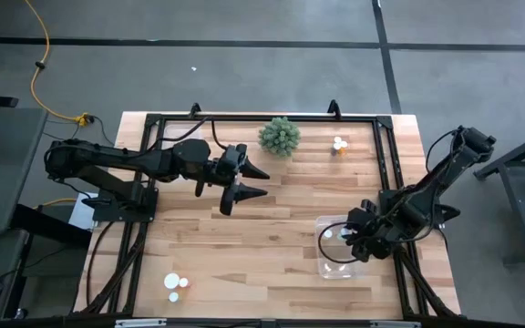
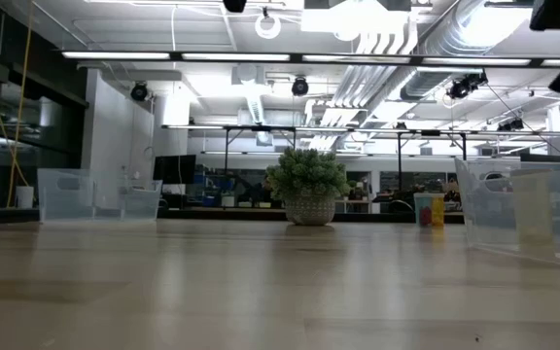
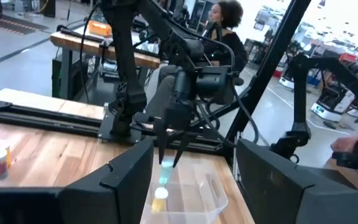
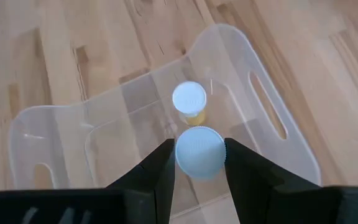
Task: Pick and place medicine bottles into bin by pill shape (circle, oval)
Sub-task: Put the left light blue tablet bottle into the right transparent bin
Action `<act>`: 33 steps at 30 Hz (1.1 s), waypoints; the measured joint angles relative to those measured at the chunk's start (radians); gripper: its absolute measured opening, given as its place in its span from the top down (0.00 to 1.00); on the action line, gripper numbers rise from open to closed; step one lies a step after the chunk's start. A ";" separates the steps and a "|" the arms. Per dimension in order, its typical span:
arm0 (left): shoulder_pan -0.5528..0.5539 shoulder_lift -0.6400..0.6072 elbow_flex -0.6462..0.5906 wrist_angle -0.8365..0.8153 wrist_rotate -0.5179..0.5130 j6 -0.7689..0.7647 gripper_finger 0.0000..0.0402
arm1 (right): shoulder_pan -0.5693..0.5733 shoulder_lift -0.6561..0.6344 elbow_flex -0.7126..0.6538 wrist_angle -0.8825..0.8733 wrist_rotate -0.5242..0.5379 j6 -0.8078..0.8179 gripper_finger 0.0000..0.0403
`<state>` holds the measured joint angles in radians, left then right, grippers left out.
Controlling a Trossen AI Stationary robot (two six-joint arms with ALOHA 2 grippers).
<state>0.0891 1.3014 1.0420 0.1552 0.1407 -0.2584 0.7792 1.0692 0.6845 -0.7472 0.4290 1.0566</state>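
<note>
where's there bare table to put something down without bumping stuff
The widest bare wood is mid-table, between the left claw and the clear bin. More lies between the near-left bottles and that bin. It is crowded at the bin, where the right claw holds a bottle, and around the plant.

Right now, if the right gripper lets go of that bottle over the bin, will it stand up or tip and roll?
Probably tips: the bottle in the right gripper is a small cylinder, likely light. On its side it could roll, but the clear bin walls should contain it. It may knock the bottle already inside.
</note>
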 joint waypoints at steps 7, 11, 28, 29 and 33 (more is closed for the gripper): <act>0.000 0.000 0.000 0.002 -0.022 0.000 0.46 | -0.009 0.000 -0.051 0.018 0.021 -0.009 0.71; 0.000 0.000 0.000 0.000 -0.029 0.004 0.46 | -0.023 0.015 -0.078 0.066 0.004 -0.034 0.71; 0.000 0.000 0.000 0.000 -0.056 0.008 0.46 | -0.047 0.143 -0.080 0.169 -0.010 -0.096 0.71; 0.000 0.000 0.000 0.000 -0.056 0.008 0.46 | -0.047 0.142 -0.080 0.172 -0.011 -0.096 0.71; 0.000 0.000 0.000 0.000 -0.056 0.028 0.46 | -0.047 0.142 -0.080 0.172 -0.023 -0.095 0.71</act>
<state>0.0891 1.3018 1.0424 0.1548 0.0849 -0.2306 0.7326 1.2108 0.6044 -0.5756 0.4056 0.9615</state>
